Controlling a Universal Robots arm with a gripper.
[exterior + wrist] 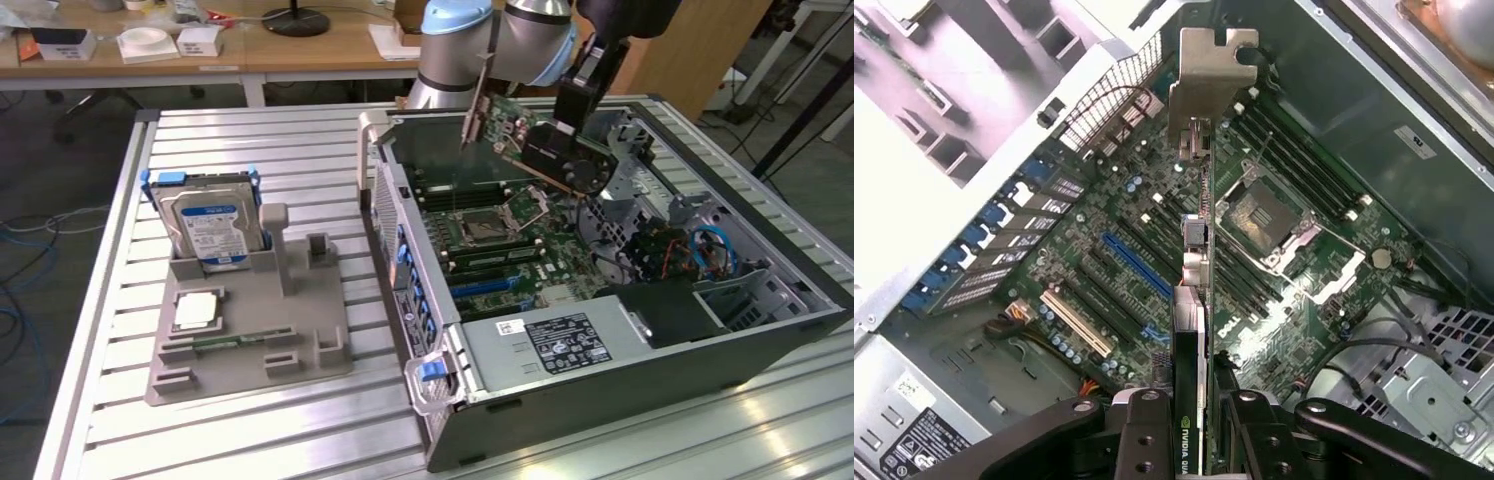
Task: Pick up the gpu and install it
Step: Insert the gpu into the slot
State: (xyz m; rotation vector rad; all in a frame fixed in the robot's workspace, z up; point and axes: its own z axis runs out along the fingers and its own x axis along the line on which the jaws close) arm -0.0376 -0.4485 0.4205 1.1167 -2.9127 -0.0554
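The black gripper (1192, 445) is clamped narrow across the gpu (1195, 300), a thin green circuit card with a black cooler and a silver metal end bracket (1210, 70). It grips the end away from that bracket. The card hangs tilted above the green motherboard (527, 275) inside the open grey computer case (641, 380), apparently clear of the slots. It looks stiff, light and fragile, best held by its flat faces, away from the connector edge. The case lies on the slatted aluminium tabletop (267, 130).
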